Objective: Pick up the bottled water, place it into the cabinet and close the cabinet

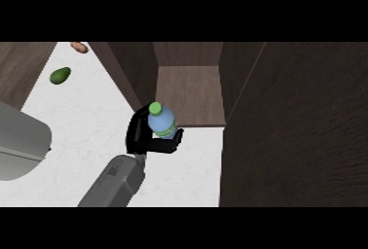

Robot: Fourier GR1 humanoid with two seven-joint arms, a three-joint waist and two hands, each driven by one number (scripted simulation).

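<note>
- Left hand [147, 145]: we found it closed around the bottled water [162, 122], black fingers curled up the bottle's left side and another part of the hand pressed to its lower right.
- Its grey forearm [115, 182] came in from the lower edge, left of centre, slanting up and right to the wrist.
- Bottled water: blue body, green band, green cap uppermost. We saw it in the hand's grasp, above the white counter [79, 121], right at the front edge of the open cabinet [191, 92]. The cap overlapped the near left corner of the shelf floor; we could not tell whether the bottle was past the edge.
- Cabinet: dark brown wood, interior exposed, its door [295, 136] swung wide and filling the right side of the view.
- Farther left on the counter, well apart from the hand, we noted an avocado [60, 75], and beyond it, at the top edge, an orange-brown vegetable [79, 46].
- At the left edge we logged a large grey rounded object [20, 141], which we could not identify.
- We did not see the right hand.
</note>
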